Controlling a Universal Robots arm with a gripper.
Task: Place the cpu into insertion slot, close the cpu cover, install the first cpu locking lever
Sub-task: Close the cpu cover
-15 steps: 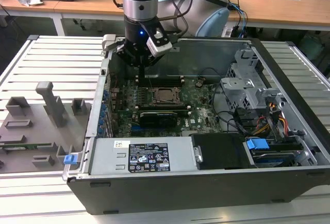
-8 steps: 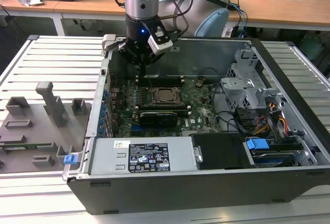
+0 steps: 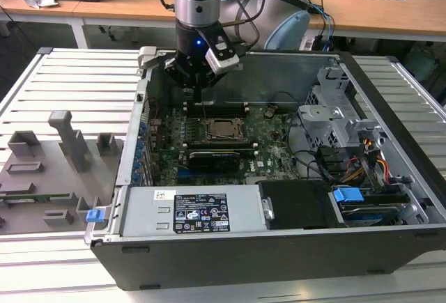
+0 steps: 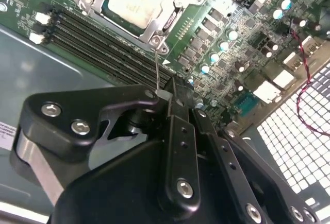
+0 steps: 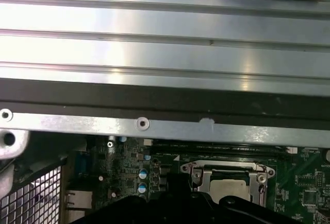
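Pale beige-silver square cpu [image 4: 135, 0] seated under thin silver metal cpu cover [image 4: 154, 31], thin wire locking lever [image 4: 158, 72] pinched in closed black gripper [image 4: 167, 94] jaws, green motherboard [image 4: 227, 23] beyond, board print illegible.

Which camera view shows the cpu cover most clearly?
The second wrist view: the cpu cover is close, its silver frame lying around the cpu. The first wrist view shows it partly; the exterior view shows it small.

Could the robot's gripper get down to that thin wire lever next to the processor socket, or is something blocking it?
Probably yes. The gripper hangs right over the locking lever, whose thin wire rises toward its fingertips in the second wrist view. The cpu cover lies flat over the cpu, and nothing stands between them.
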